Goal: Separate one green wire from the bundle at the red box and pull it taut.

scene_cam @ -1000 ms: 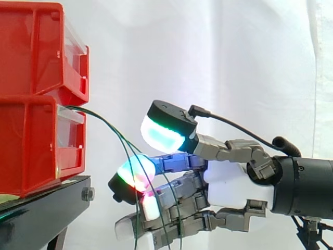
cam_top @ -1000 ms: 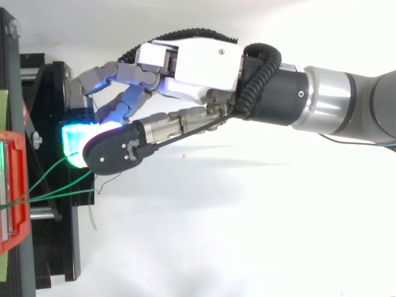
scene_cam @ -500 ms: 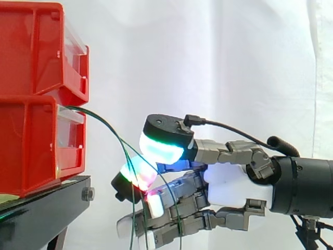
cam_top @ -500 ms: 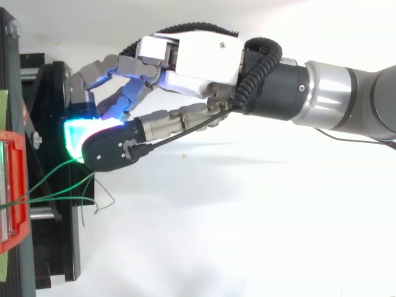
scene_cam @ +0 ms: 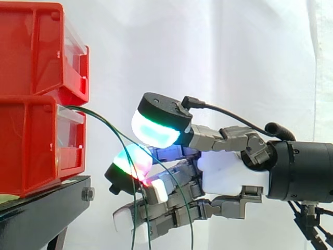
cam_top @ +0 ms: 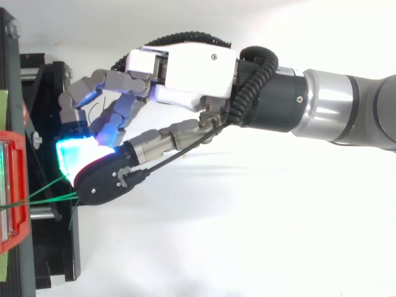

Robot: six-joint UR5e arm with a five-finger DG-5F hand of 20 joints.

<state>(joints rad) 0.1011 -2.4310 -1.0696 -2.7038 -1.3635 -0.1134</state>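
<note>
The green wires (scene_cam: 103,121) leave the front of the lower red bin (scene_cam: 31,146) close together at its upper lip. They fan apart as they arc rightward and droop down across the front of the hand (scene_cam: 229,174). None looks taut: each hangs in a slack curve, and the loose ends run off the bottom of the side view. From above, the strands (cam_top: 40,198) run almost level from the bin's edge to the front of the hand (cam_top: 192,68), with one tail dropping away just beside it.

I judge these wires to be very light, thin and springy, with smooth insulation that would slide through a loose hold. They should bend rather than break, but a sharp tug could kink one or drag its neighbours along. The best place to take hold looks to be out on the arc, where the strands have spread and one can be singled out. At the bin's lip they lie bunched. The pull should then run away from the bin along the wire's own line, and gently.

The hand reaches in from the right with the strands crossing it; whether it is clamped on one strand or they merely lie against it, I cannot tell.

The lower bin carries an upper red bin (scene_cam: 36,47) and sits on a black stand (scene_cam: 41,208), before a white curtain (scene_cam: 234,62)
</note>
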